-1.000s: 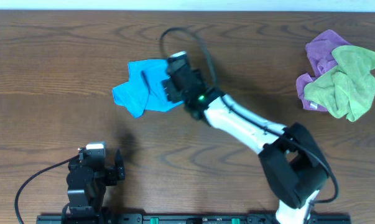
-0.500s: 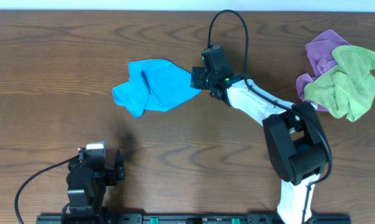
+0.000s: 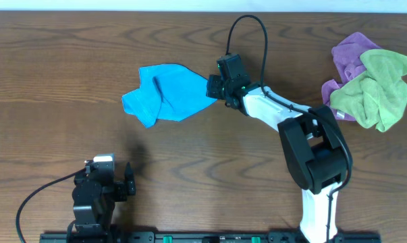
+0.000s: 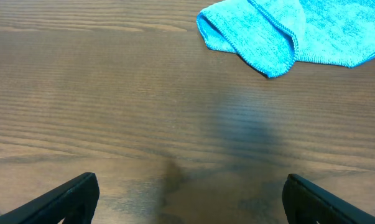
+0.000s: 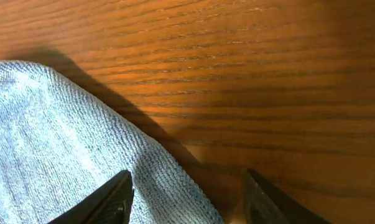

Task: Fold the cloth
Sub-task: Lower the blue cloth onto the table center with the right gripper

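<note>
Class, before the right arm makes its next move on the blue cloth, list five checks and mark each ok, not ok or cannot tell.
1. Corner of the cloth inside the right gripper: ok, its edge lies between the two fingers.
2. Jaws shut on the cloth: not ok, they stand apart.
3. The cloth lying flat: not ok, its left part is bunched and folded over.
4. The left gripper apart from the cloth: ok, open and well clear of it.
5. The green cloth and purple cloth out of the way: ok, both far to the right.
</note>
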Controlling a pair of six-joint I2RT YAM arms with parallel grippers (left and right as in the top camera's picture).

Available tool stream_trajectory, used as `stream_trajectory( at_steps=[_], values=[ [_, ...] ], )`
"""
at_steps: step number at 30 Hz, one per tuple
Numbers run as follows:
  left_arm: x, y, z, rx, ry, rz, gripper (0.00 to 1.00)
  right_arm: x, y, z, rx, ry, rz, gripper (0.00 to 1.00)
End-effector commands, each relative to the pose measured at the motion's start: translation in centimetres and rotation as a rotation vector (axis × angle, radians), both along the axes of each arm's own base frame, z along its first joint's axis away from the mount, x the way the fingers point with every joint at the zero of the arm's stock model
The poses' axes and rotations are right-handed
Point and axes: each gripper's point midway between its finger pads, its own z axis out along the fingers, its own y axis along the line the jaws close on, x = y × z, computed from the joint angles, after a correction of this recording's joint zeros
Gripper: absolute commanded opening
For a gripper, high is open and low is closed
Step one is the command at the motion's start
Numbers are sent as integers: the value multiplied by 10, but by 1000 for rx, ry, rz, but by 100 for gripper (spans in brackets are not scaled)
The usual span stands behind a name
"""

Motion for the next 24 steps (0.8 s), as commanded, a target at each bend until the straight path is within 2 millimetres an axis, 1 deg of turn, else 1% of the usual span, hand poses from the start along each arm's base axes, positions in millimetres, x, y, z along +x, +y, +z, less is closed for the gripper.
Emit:
stream_trajectory(
  at_steps=[1,3,10,13,21,22,24],
  values=[
    [0,2,-2,7,-1,13,95,1,-2,-6,17,24,-28,56],
    [0,2,-2,7,-1,13,95,-1,0,-7,27,33,-18,55],
    [0,2,-2,7,-1,13,95,-18,1,-17,13,110,-8,54],
    [0,2,-2,7,-1,13,95,-25,5,-19,14,131,9,54],
    [0,2,-2,7,-1,13,95,-39,18,-22,19,166,49,47],
    [0,2,-2,7,-1,13,95,-40,19,-23,16,171,52,42],
    [0,2,-2,7,-1,13,95,-43,21,-24,12,177,58,25]
  ],
)
